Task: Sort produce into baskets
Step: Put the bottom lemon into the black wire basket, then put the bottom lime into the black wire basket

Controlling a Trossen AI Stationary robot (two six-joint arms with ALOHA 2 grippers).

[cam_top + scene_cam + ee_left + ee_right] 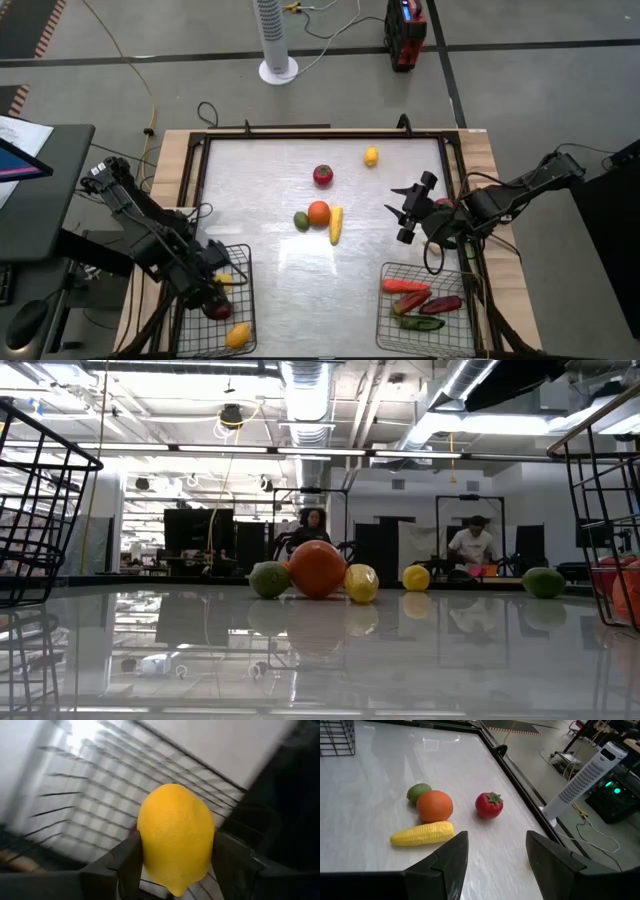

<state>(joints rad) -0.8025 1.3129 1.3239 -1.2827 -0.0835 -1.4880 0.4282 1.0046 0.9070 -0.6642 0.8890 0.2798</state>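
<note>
My left gripper [222,281] is shut on a yellow lemon [175,835] over the left wire basket [240,255], which holds a dark red piece [217,309] and a yellow-orange piece [238,335]. My right gripper [405,212] is open and empty above the table's right part, with its fingers [451,860] toward the middle. On the table lie a tomato [323,176], a second lemon [371,156], an orange [318,212], a lime [301,221] and a corn cob [336,224]. The right basket [388,270] holds several elongated pieces, red, purple and green. My left gripper pinches the lemon's two opposite sides [147,855] between its two fingers [127,865], around the lemon's thick middle. The lemon's pointed end [176,890] faces back toward the wrist. The lemon is clear of the basket's mesh [95,805], which shows behind it.
A raised dark frame [200,170] runs round the white tabletop. The lime, orange and corn lie close together at the table's middle and also show in the low view [317,568]. People stand in the room beyond the table. A fan tower [272,40] stands on the floor.
</note>
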